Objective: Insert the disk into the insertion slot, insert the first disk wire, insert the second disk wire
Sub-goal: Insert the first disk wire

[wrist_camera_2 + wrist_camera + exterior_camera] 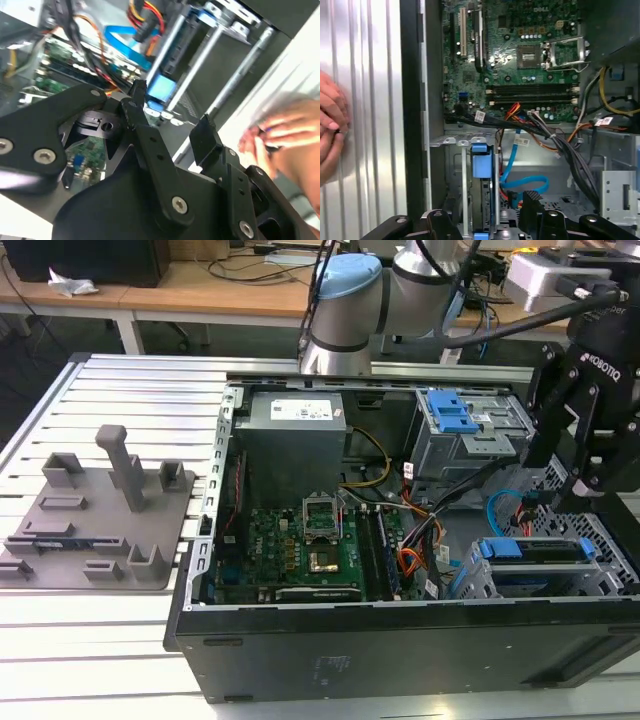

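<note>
The hand (568, 472) hangs released and empty near 3 o'clock in the exterior view, just above the insertion slot (608, 545). The disk (530, 549) lies seated in that slot at about 4 o'clock. At the disk's 11 o'clock the second disk wire (497, 502) loops close against the first disk wire (146, 14), and neither looks plugged in. That crowding is the main risk: a pinch could catch both wires or the wrong one, and the glossy cable could slip out. The slot's perforated walls stand close, so spread fingers (137, 95) could snag them. A tilted connector could jam at the port. A person's fingers (331, 125) rest on the surface (120, 640) beside the case, near the arm.
</note>
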### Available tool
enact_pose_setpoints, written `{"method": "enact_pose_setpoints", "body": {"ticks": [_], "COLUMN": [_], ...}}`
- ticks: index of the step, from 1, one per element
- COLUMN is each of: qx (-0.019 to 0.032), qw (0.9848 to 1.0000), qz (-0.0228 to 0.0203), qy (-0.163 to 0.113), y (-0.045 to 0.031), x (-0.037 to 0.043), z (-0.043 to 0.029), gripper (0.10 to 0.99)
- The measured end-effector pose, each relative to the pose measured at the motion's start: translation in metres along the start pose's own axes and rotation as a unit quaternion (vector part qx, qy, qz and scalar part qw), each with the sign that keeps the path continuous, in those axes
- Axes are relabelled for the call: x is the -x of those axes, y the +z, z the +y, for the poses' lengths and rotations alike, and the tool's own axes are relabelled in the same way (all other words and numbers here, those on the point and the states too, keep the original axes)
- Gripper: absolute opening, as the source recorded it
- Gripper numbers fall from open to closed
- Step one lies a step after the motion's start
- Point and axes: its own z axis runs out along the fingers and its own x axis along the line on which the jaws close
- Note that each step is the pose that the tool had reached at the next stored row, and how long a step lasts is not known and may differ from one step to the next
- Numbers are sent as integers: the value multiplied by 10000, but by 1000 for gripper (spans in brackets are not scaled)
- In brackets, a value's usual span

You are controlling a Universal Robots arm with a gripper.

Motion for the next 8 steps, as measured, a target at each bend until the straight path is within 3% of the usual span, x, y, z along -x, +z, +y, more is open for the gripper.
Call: {"method": "enact_pose_setpoints", "body": {"ticks": [1, 2, 3, 4, 6, 8], "qx": [-3, -5, -10, -12, -11, -2], "qw": [9999, 9997, 9991, 9985, 9973, 9961], "qz": [126, 225, 416, 547, 733, 872], "qy": [-2, -3, -5, -4, 30, 94], "y": [-2, -2, -3, -3, -3, 1], "x": [8, 13, 21, 22, 21, 22], "z": [0, 0, 0, 0, 0, 1], "gripper": [624, 624, 624, 624, 624, 624]}}
